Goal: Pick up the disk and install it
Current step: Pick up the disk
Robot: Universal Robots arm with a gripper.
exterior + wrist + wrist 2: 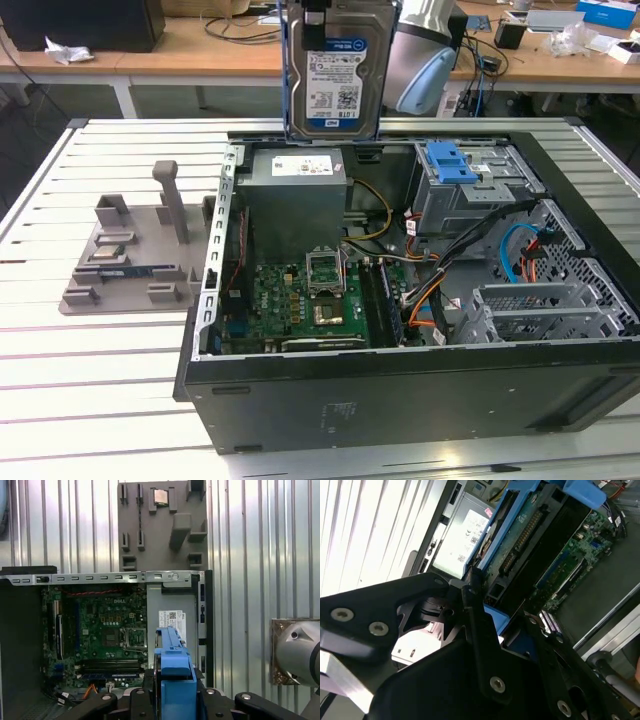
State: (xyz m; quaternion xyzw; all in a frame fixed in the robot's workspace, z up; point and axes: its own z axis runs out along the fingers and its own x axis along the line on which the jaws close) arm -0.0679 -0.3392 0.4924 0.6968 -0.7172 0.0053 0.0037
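Note:
The disk (335,70), a silver hard drive with a white-and-blue label in a blue carrier, hangs upright over the back edge of the open computer case (300,400). My gripper (316,10) is shut on its top edge. In the first wrist view the disk (172,672) shows edge-on between my black fingers (125,705), with the gripper (172,702) closed around the blue carrier. In the second wrist view the disk's circuit-board side (535,535) stretches away from the gripper (502,630). The grey metal drive bay (470,200) with its blue latch bracket (450,162) lies below, toward the exterior view's right.
Inside the case are a power supply (297,190), a green motherboard (310,300), cables (520,250) and a lower metal cage (540,305). A grey fixture plate (130,250) with upright pegs lies on the slatted table (100,380) at the exterior view's left. Desks with clutter stand behind.

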